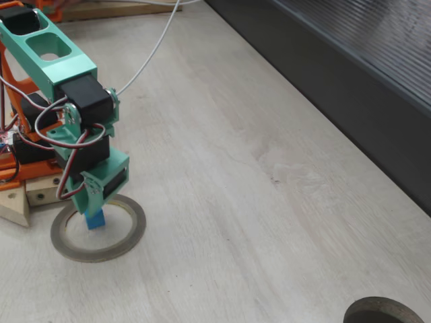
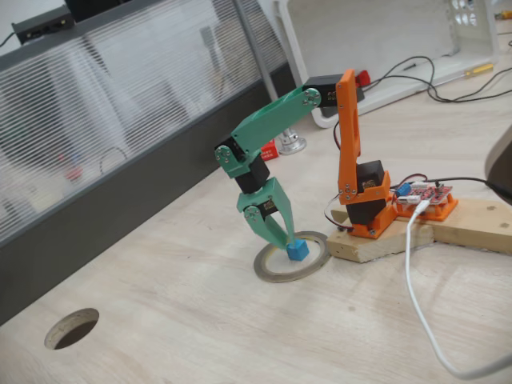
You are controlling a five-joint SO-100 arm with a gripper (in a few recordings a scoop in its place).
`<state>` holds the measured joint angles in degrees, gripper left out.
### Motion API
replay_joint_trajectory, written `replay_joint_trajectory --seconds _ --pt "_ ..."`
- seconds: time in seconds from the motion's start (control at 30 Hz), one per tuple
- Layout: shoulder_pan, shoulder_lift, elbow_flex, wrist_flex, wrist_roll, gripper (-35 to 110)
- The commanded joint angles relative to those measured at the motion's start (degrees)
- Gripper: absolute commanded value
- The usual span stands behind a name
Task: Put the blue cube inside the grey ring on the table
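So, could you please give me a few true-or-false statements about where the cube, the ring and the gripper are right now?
1. The blue cube sits within the opening of the grey ring. True.
2. The gripper is raised high above the table, far from the cube. False: it is down at the cube, its fingers beside it.
3. The ring lies flat on the table next to the arm's wooden base. True.
4. The cube is red. False: it is bright blue.
5. The cube rests outside the ring, on bare table. False: in both fixed views it is inside the ring.
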<state>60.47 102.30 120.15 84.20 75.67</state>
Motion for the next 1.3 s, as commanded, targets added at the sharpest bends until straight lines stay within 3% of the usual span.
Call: replay_joint_trajectory --seconds 0.0,0.4,0.7,1.27 --pt "0.53 2.20 -2.37 0.70 0.44 0" --pt "0.53 2.29 -1.76 1.76 0.44 0" --pt "0.62 2.37 -2.55 12.83 0.44 0" --pt "0.62 15.03 -1.67 20.57 0.35 0"
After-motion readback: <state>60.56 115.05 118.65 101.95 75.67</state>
